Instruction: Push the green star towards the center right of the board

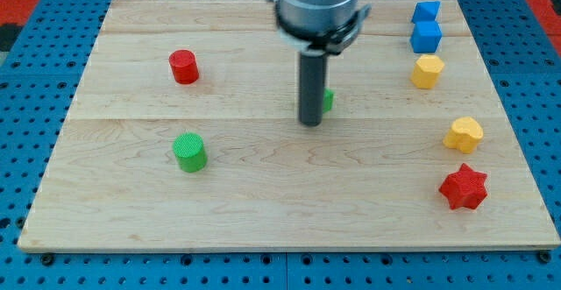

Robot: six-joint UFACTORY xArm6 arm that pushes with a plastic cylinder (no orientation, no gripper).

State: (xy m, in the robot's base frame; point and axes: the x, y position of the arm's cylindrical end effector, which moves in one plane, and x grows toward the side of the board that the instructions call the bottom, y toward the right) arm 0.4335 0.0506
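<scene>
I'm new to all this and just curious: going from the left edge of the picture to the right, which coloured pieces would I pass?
Red cylinder → green cylinder → my tip, with a green block mostly hidden behind the rod → red star. The blue and yellow blocks overlap in order, so I leave them out.

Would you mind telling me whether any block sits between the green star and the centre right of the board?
Nothing visible does. My tip is right against the green star, and the wood to its right is bare up to the yellow blocks by the right edge.
</scene>
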